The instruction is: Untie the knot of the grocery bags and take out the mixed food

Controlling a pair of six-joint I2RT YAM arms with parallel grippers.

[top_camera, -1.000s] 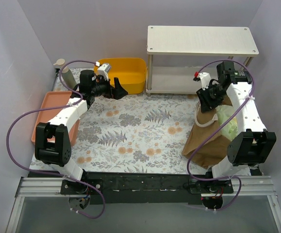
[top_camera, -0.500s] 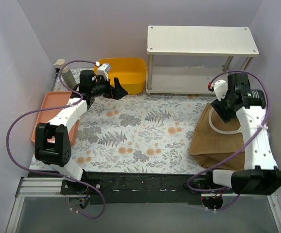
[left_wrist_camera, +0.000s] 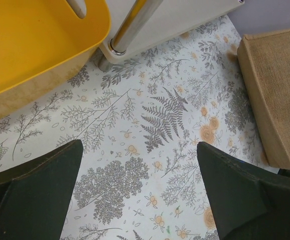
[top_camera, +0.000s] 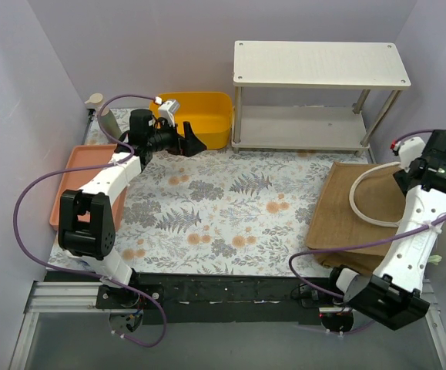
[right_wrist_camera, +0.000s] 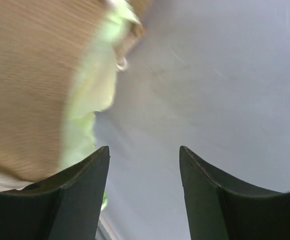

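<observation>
**Locating the Grocery Bags and Both End Effectors**

Nearest the arm bases, on the right side of the floral desk (top_camera: 223, 208), the brown tote (top_camera: 338, 216) lies flat on its side. One white rope handle (top_camera: 352, 196) curls in a loop on its upper face. A strip of pale green plastic bag (right_wrist_camera: 87, 100) shows against the tote in the right wrist view; this view is blurred. The right end effector (right_wrist_camera: 143, 148) is at the far right, facing the wall. Its fingers are spread and nothing sits between them.

On the near left, an orange tray (top_camera: 72, 166) rests at the desk edge.

Farther back, the left end effector (left_wrist_camera: 138, 145) hovers above the desk with its fingers fully spread and nothing between them. It is just beside the yellow bin (top_camera: 207, 96). To the right of the bin, the white two-tier shelf (top_camera: 319, 62) stands along the back of the desk.
</observation>
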